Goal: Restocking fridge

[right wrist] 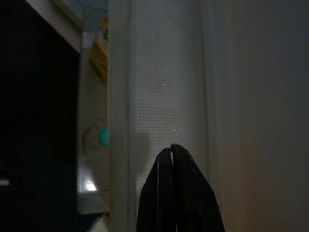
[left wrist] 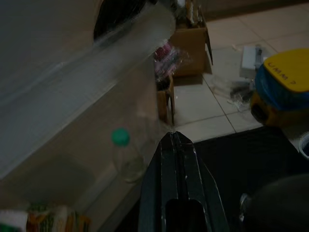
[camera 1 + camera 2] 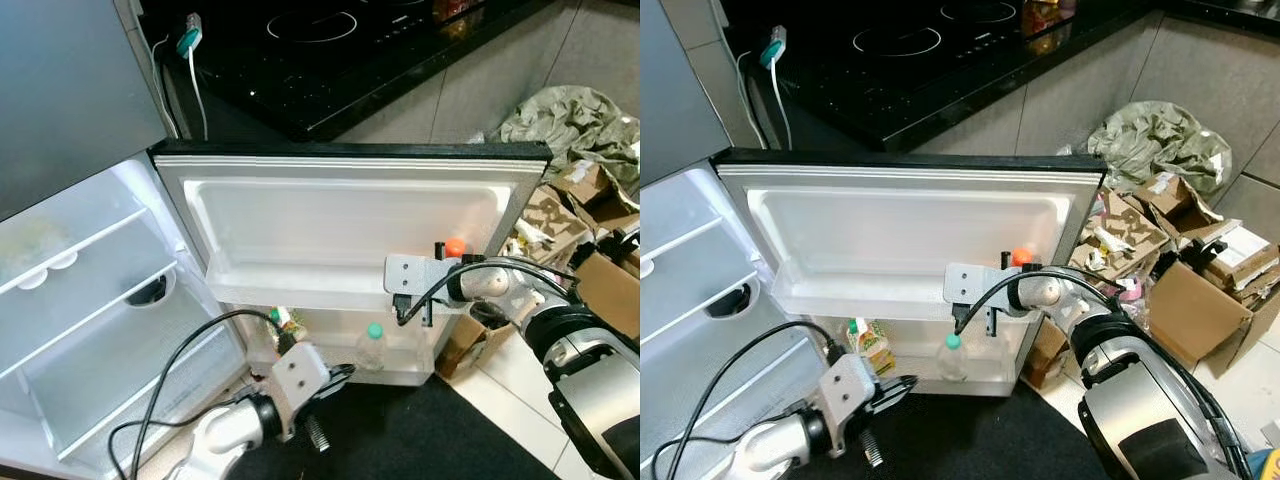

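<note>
The fridge door stands wide open with two door shelves. A clear bottle with a green cap stands in the lower door shelf, and a juice carton stands to its left. An orange-capped bottle sits at the right end of the upper shelf. My right gripper is shut, its tip over the inside of the upper shelf, behind its translucent front wall, just left of the orange cap. My left gripper is shut and empty, low in front of the lower shelf, pointing past the green-capped bottle.
The fridge's inner shelves lie to the left. A black mat covers the floor below the door. Cardboard boxes and a crumpled cloth crowd the right. A black hob counter runs above, and a charger cable hangs down.
</note>
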{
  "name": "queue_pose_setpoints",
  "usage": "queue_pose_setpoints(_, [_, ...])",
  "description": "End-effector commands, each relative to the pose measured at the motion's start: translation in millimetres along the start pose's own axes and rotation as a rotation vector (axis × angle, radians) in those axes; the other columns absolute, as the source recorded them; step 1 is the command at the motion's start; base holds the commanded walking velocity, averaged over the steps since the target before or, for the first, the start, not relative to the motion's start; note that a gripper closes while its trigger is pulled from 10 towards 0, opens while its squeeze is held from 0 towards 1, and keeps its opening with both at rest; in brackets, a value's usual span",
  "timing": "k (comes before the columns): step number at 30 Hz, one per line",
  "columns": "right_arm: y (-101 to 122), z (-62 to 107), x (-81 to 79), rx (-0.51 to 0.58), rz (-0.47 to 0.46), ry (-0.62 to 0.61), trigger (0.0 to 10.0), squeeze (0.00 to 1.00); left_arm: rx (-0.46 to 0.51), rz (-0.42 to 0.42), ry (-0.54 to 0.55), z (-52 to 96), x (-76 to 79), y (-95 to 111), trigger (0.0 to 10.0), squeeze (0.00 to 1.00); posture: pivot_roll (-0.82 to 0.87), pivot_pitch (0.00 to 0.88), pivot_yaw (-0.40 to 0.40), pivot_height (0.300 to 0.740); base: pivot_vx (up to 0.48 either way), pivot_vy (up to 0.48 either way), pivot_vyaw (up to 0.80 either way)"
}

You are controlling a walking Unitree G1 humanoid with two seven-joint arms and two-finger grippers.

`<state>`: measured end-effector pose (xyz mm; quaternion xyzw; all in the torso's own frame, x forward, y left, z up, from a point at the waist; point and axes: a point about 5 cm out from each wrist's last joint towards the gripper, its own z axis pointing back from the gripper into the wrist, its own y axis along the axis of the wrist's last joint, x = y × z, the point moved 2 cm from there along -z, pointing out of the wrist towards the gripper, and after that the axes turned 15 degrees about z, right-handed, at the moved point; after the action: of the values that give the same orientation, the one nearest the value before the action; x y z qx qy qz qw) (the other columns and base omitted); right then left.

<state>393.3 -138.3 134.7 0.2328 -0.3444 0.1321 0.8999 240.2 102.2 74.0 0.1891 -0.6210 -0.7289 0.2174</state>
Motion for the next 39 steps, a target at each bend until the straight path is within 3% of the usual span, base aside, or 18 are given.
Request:
queue_pose_setpoints(1, [-2.8, -9.3, -27.6, 0.022, -0.062, 0.107, 10.0, 0.00, -0.057, 0.004, -0.011, 9.2, 2.7, -12.6, 10.0, 0.00, -0.02, 0.203, 0.029, 0.726, 0.000, 0.000, 0.00])
queue_pose_setpoints(5, [11.9, -5.8, -12.6, 0.143, -0.155, 0.083, 10.0, 0.00, -0.079, 0.020, 0.051, 20.8, 0.4, -23.0, 10.0, 0.00, -0.02, 0.200, 0.034, 0.726, 0.000, 0.000, 0.00])
queue_pose_setpoints(10, [44.6, 6.9, 9.7, 0.414, -0.239, 0.090, 10.0, 0.00, -0.107, 0.101, 0.233, 42.2, -11.9, -43.6, 10.0, 0.00, -0.03, 0.197, 0.037, 0.726, 0.000, 0.000, 0.00])
queue_pose_setpoints(12, [81.1, 30.3, 21.9, 0.669, -0.287, 0.112, 10.0, 0.00, -0.184, 0.168, 0.312, 57.9, -13.8, -69.2, 10.0, 0.00, -0.03, 0.185, 0.044, 0.726, 0.000, 0.000, 0.00])
queue_pose_setpoints(13, [81.1, 30.3, 21.9, 0.669, -0.287, 0.112, 10.0, 0.00, -0.184, 0.168, 0.312, 57.9, -13.8, -69.2, 10.0, 0.00, -0.03, 0.185, 0.044, 0.726, 0.000, 0.000, 0.00])
queue_pose_setpoints(15, [119.4, 73.8, 35.3, 0.937, -0.302, 0.140, 10.0, 0.00, -0.277, 0.224, 0.353, 73.2, -8.8, -96.0, 10.0, 0.00, -0.04, 0.181, 0.047, 0.726, 0.000, 0.000, 0.00])
queue_pose_setpoints(22, [134.3, 121.8, 69.5, 1.122, -0.329, 0.049, 10.0, 0.00, -0.364, 0.272, 0.391, 82.3, -1.9, -125.1, 10.0, 0.00, -0.05, 0.169, 0.053, 0.726, 0.000, 0.000, 0.00])
queue_pose_setpoints(24, [117.8, 154.4, 116.3, 1.171, -0.405, -0.199, 10.0, 0.00, -0.382, 0.300, 0.415, 82.4, 0.4, -135.6, 10.0, 0.00, -0.05, 0.168, 0.053, 0.726, 0.000, 0.000, 0.00])
queue_pose_setpoints(25, [117.8, 154.4, 116.3, 1.171, -0.405, -0.199, 10.0, 0.00, -0.382, 0.300, 0.415, 82.4, 0.4, -135.6, 10.0, 0.00, -0.05, 0.168, 0.053, 0.726, 0.000, 0.000, 0.00])
queue_pose_setpoints(27, [75.8, 161.6, 144.6, 0.967, -0.493, -0.481, 10.0, 0.00, -0.369, 0.304, 0.420, 75.2, -2.9, -134.5, 10.0, 0.00, -0.06, 0.164, 0.052, 0.726, 0.000, 0.000, 0.00])
queue_pose_setpoints(30, [54.6, 158.7, 146.9, 0.827, -0.521, -0.573, 10.0, 0.00, -0.363, 0.302, 0.419, 71.8, -4.8, -133.5, 10.0, 0.00, -0.06, 0.156, 0.049, 0.726, 0.000, 0.000, 0.00])
queue_pose_setpoints(31, [28.6, 154.6, 143.6, 0.658, -0.580, -0.657, 10.0, 0.00, -0.354, 0.297, 0.417, 74.3, -3.6, -133.2, 10.0, 0.00, -0.06, 0.156, 0.049, 0.726, 0.000, 0.000, 0.00])
queue_pose_setpoints(32, [28.6, 154.6, 143.6, 0.658, -0.580, -0.657, 10.0, 0.00, -0.354, 0.297, 0.417, 74.3, -3.6, -133.2, 10.0, 0.00, -0.06, 0.156, 0.049, 0.726, 0.000, 0.000, 0.00])
queue_pose_setpoints(33, [-1.9, 154.1, 138.5, 0.495, -0.665, -0.765, 10.0, 0.00, -0.347, 0.293, 0.415, 77.3, -2.1, -132.9, 10.0, 0.00, -0.06, 0.150, 0.050, 0.726, 0.000, 0.000, 0.00])
queue_pose_setpoints(34, [-1.9, 154.1, 138.5, 0.495, -0.665, -0.765, 10.0, 0.00, -0.347, 0.293, 0.415, 77.3, -2.1, -132.9, 10.0, 0.00, -0.06, 0.150, 0.050, 0.726, 0.000, 0.000, 0.00])
queue_pose_setpoints(36, [-51.5, 160.1, 120.9, 0.232, -0.777, -0.917, 10.0, 0.00, -0.342, 0.288, 0.412, 81.4, 0.1, -134.2, 10.0, 0.00, -0.06, 0.146, 0.052, 0.726, 0.000, 0.000, 0.00])
queue_pose_setpoints(38, [-51.5, 160.1, 120.9, 0.232, -0.777, -0.917, 10.0, 0.00, -0.342, 0.288, 0.412, 81.4, 0.1, -134.2, 10.0, 0.00, -0.06, 0.146, 0.052, 0.726, 0.000, 0.000, 0.00])
queue_pose_setpoints(39, [-69.7, 164.1, 111.7, 0.134, -0.802, -0.964, 10.0, 0.00, -0.343, 0.287, 0.411, 81.8, 0.4, -134.8, 10.0, 0.00, -0.06, 0.146, 0.052, 0.726, 0.000, 0.000, 0.00])
